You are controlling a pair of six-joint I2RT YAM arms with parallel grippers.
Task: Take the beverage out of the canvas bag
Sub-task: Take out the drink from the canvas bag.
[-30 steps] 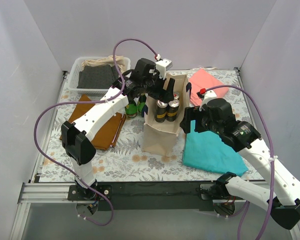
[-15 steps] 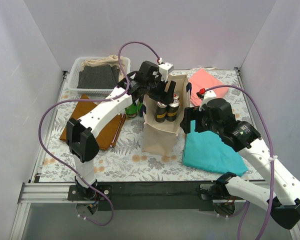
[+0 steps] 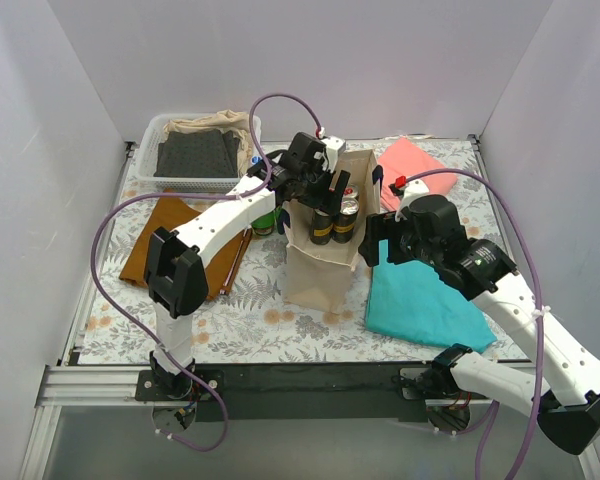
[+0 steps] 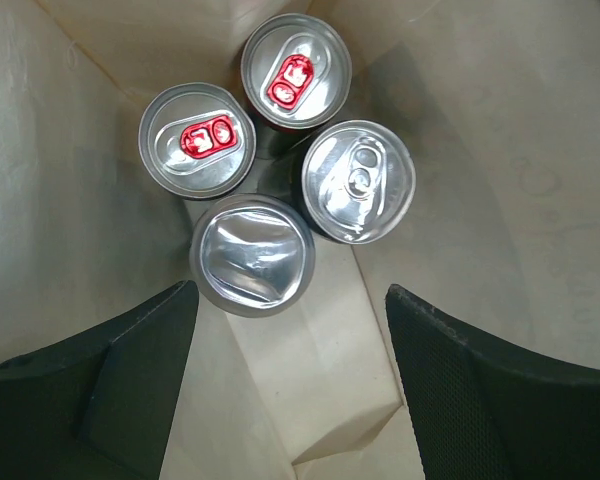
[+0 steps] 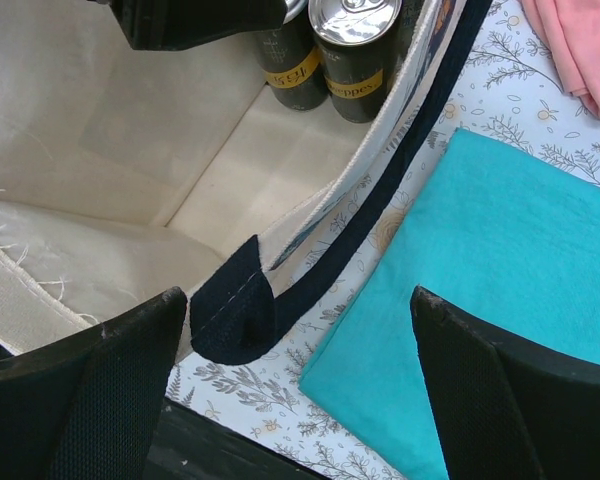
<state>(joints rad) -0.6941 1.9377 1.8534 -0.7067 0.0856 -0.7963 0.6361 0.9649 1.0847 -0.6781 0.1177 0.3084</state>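
My left gripper hangs spread wide over the open canvas bag, above four cans standing bunched and touching at its far end. The risk I see is the fingers coming down on neighbouring lids instead of around one can, or snagging the soft cloth wall. My right gripper is spread too, over the navy handle and gripping nothing, so the bag may lift or topple with a can. The can bodies are hidden from above, and I can't tell whether the nearest lid is dented or a base
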